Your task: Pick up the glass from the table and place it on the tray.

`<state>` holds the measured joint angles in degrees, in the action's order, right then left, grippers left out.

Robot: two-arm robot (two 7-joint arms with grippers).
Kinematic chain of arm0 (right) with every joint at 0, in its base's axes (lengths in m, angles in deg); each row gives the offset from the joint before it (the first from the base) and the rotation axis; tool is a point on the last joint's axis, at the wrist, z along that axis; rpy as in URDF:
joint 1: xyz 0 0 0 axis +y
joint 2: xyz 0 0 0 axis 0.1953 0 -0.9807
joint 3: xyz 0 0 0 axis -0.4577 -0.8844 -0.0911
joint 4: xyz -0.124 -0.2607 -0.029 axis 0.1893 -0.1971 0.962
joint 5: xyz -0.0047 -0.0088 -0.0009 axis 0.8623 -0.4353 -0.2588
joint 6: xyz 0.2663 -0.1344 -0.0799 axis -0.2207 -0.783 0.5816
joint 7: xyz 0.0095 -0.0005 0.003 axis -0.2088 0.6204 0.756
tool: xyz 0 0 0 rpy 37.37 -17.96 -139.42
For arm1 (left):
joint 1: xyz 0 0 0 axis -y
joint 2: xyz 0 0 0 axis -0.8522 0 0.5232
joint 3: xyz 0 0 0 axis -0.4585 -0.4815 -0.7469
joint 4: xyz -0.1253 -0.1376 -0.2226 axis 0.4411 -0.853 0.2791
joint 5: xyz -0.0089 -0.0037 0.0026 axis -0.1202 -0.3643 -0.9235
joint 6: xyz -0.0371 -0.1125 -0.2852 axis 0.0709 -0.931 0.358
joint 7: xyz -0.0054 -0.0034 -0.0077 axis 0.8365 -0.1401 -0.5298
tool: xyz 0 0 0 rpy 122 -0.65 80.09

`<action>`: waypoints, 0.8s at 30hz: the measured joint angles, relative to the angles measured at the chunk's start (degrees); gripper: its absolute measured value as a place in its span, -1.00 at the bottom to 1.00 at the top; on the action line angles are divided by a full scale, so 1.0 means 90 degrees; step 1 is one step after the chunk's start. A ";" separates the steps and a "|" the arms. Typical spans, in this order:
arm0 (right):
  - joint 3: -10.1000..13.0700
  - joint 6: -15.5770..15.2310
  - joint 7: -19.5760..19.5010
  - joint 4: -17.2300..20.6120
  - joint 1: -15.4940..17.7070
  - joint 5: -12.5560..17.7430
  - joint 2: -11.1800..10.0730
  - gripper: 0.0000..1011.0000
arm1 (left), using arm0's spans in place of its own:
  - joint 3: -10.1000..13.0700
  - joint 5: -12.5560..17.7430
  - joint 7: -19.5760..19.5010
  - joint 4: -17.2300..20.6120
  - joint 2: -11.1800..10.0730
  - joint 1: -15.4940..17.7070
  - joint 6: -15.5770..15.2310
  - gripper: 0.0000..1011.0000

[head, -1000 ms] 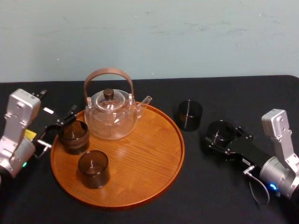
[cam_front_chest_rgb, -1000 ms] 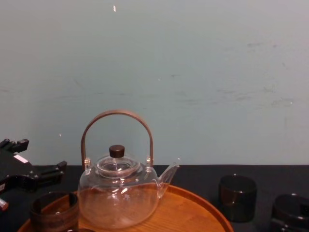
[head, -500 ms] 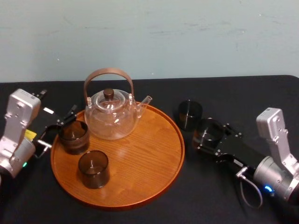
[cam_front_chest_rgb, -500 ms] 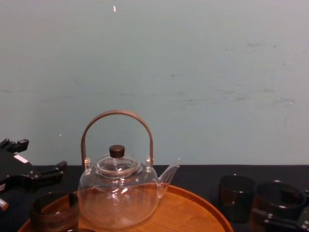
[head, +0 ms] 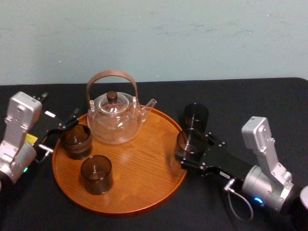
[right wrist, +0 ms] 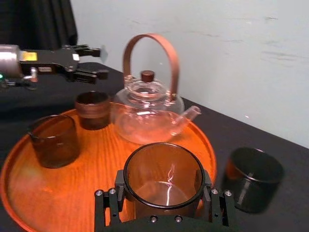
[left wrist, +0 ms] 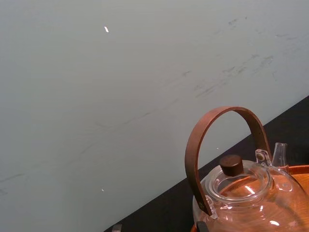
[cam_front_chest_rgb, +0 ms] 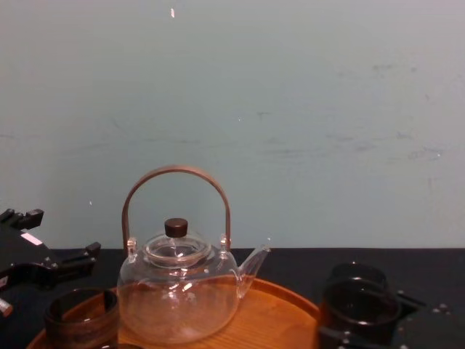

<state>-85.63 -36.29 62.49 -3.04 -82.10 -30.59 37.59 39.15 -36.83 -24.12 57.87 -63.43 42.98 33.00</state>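
The glass [head: 190, 140] is at the right rim of the tray [head: 144, 168], gripped on 2 sides by the right gripper [head: 191, 147]. It looks thin, smooth and easy to break, so I think a soft hold around its wall is best. The left gripper [head: 62, 127] hangs open by the tray's left edge.

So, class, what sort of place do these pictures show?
Probably a robot lab bench staged for tea: black-clothed table, bare wall, teapot on a tray, right gripper holding a glass at its rim, left gripper opposite.
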 joint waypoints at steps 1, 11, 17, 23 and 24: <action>-0.0036 0.0001 0.0013 -0.0011 -0.0020 -0.0002 0.0014 0.79 | 0.0000 0.0000 0.0000 0.0000 0.0000 0.0000 0.0000 0.98; -0.0392 -0.0008 0.0134 -0.0211 -0.0261 -0.0049 0.0159 0.79 | 0.0000 0.0000 0.0000 -0.0001 0.0000 0.0000 0.0000 0.98; -0.0623 -0.0013 0.0220 -0.0393 -0.0458 -0.0076 0.0277 0.79 | 0.0000 0.0000 0.0000 0.0000 0.0000 0.0000 0.0000 0.98; -0.0788 -0.0010 0.0267 -0.0547 -0.0601 -0.0100 0.0374 0.79 | 0.0000 0.0000 0.0000 0.0000 0.0000 0.0000 0.0000 0.98; -0.0826 -0.0008 0.0280 -0.0593 -0.0640 -0.0107 0.0400 0.79 | 0.0000 0.0000 0.0000 0.0000 0.0000 0.0000 0.0000 0.98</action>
<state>-93.06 -36.36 65.01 -8.37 -87.86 -31.56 41.19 39.15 -36.83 -24.12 57.87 -63.43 42.98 33.00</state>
